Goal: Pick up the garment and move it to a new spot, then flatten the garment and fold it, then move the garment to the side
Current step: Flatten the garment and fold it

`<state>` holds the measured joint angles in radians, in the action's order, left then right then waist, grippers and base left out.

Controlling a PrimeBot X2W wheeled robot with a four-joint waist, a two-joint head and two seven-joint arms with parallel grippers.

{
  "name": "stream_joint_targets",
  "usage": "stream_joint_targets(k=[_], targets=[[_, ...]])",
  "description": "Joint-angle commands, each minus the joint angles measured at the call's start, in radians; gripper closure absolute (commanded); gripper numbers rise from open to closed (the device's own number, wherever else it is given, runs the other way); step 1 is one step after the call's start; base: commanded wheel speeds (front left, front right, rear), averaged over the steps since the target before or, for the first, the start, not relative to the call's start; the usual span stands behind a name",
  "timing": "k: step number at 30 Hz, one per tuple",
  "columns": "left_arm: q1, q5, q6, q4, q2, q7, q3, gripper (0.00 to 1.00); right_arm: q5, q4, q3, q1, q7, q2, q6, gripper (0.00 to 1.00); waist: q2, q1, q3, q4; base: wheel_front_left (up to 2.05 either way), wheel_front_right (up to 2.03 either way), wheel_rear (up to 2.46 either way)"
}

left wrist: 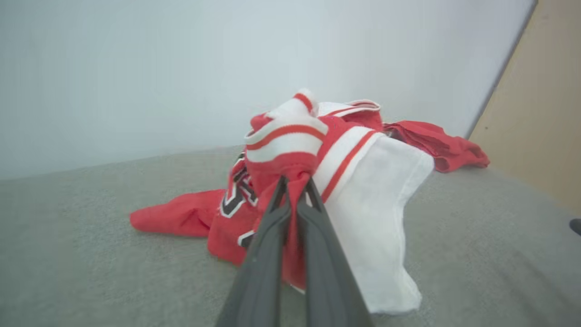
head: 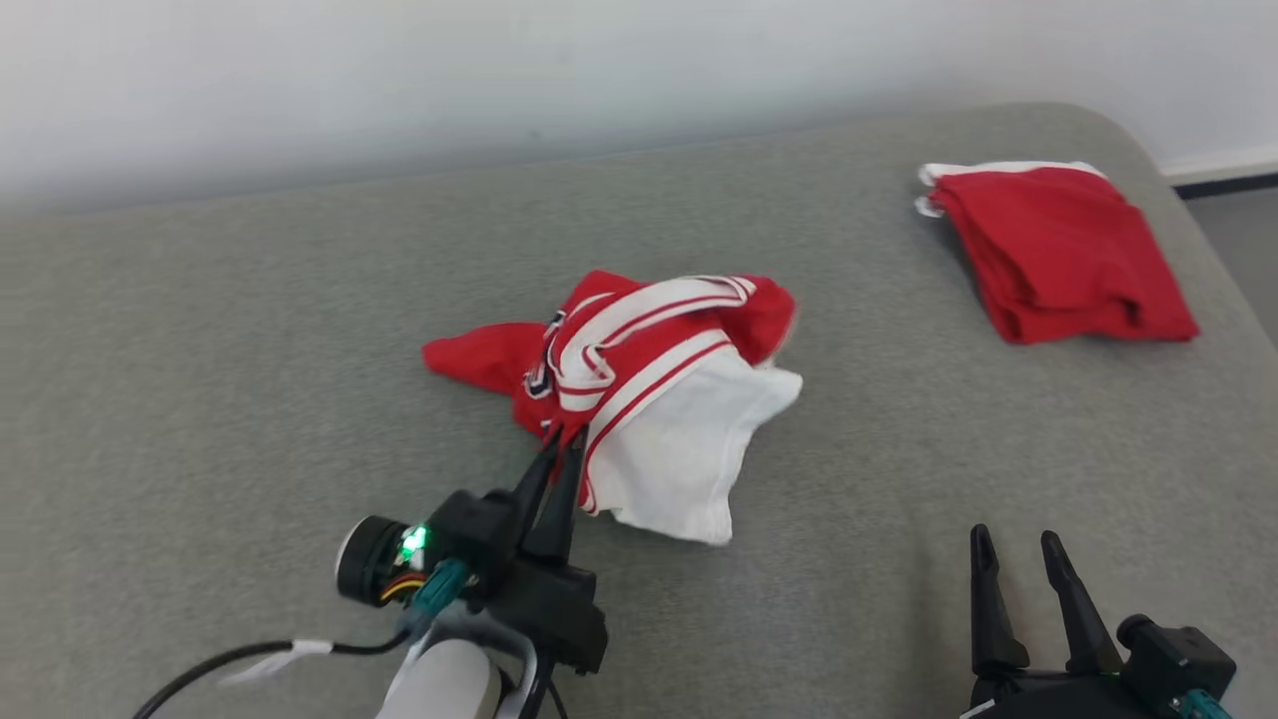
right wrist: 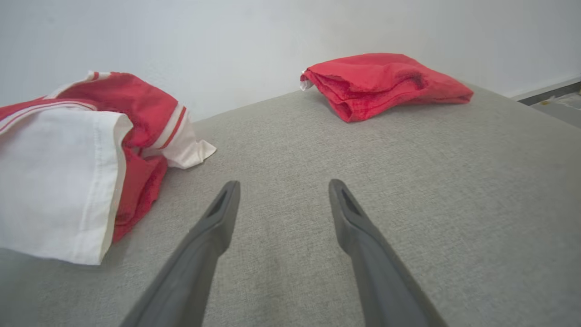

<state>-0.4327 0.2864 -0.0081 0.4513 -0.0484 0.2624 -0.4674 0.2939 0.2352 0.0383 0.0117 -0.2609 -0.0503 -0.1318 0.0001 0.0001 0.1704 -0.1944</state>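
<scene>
Now the left pincer (head: 561, 434) is pressed together on a red fold at the near edge of the garment (head: 639, 389) — the left wrist view shows cloth bunched between its two dark fingertips. The garment, a red-and-white jersey, lies crumpled near the middle of the grey pad (head: 250, 350), with a white panel spilling toward the robot and a red sleeve trailing to the left. The right pincer (head: 1013, 539) hovers spread and empty near the pad's front, to the right of the heap and apart from it. A folded red cloth (head: 1058, 250) sits well apart at the far right corner.

The step in hand looks like the pick-up before the move to a new spot. To do it well, the lift should probably start straight up and slow, so the pinch can be judged: only a small fold seems caught, and a jerk could pull it free. Raising it until the white panel and sleeve clear the pad would keep the cloth from dragging. The new spot should be open pad with room to spread the jersey flat — away from the folded cloth. The right pincer could take a second edge once the garment hangs.
</scene>
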Motion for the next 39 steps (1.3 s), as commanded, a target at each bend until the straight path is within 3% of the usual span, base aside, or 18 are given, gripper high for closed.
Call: stream_joint_targets(k=[1, 10, 18, 22, 27, 28, 29, 30, 39], targets=[[0.055, 0.003, 0.007, -0.053, -0.015, 0.004, 0.03, 1.0, -0.01, -0.006, 0.003, -0.009, -0.004, 0.001, 0.002, 0.0, -0.0001, -0.0001, -0.015, 0.125, 0.0, 0.0, 0.0], [0.229, 0.045, 0.028, -0.2, -0.096, -0.017, 0.092, 1.0, -0.018, -0.01, 0.007, 0.001, -0.003, 0.001, 0.002, 0.0, -0.0001, -0.0001, -0.003, 0.251, 0.0, 0.0, 0.0], [0.359, 0.089, 0.096, -0.334, -0.153, -0.058, 0.173, 1.0, -0.013, -0.006, 0.005, 0.011, -0.004, 0.001, 0.002, 0.0, -0.0001, -0.0001, 0.025, 0.258, 0.0, 0.0, 0.0], [0.401, 0.087, 0.12, -0.322, -0.184, -0.062, 0.199, 1.0, -0.008, -0.002, 0.003, 0.016, -0.004, 0.001, 0.002, 0.0, -0.0001, -0.0001, 0.032, 0.243, 0.0, 0.0, 0.0], [0.395, 0.11, 0.107, -0.248, -0.182, -0.05, 0.205, 1.0, -0.008, 0.01, 0.002, 0.01, -0.004, 0.001, 0.002, 0.0, -0.0001, -0.0001, 0.013, 0.225, 0.0, 0.0, 0.0], [0.388, 0.1, 0.106, -0.23, -0.186, -0.045, 0.201, 0.78, -0.008, 0.012, 0.004, 0.008, -0.004, 0.001, 0.002, 0.0, -0.0001, -0.0001, 0.009, 0.223, 0.0, 0.0, 0.0], [0.374, 0.094, 0.108, -0.219, -0.186, -0.039, 0.201, 0.33, -0.009, 0.012, 0.007, 0.007, -0.004, 0.001, 0.002, 0.0, -0.0001, -0.0001, 0.006, 0.223, 0.0, 0.0, 0.0], [0.364, 0.094, 0.111, -0.211, -0.184, -0.032, 0.204, 0.0, -0.01, 0.012, 0.01, 0.005, -0.004, 0.001, 0.002, 0.0, -0.0001, -0.0001, 0.002, 0.224, 0.0, 0.0, 0.0], [0.376, 0.061, 0.099, -0.333, -0.161, 0.003, 0.241, 0.0, -0.008, 0.011, 0.015, -0.024, -0.004, 0.001, 0.002, 0.0, -0.0001, -0.0001, -0.031, 0.254, 0.0, 0.0, 0.0]])
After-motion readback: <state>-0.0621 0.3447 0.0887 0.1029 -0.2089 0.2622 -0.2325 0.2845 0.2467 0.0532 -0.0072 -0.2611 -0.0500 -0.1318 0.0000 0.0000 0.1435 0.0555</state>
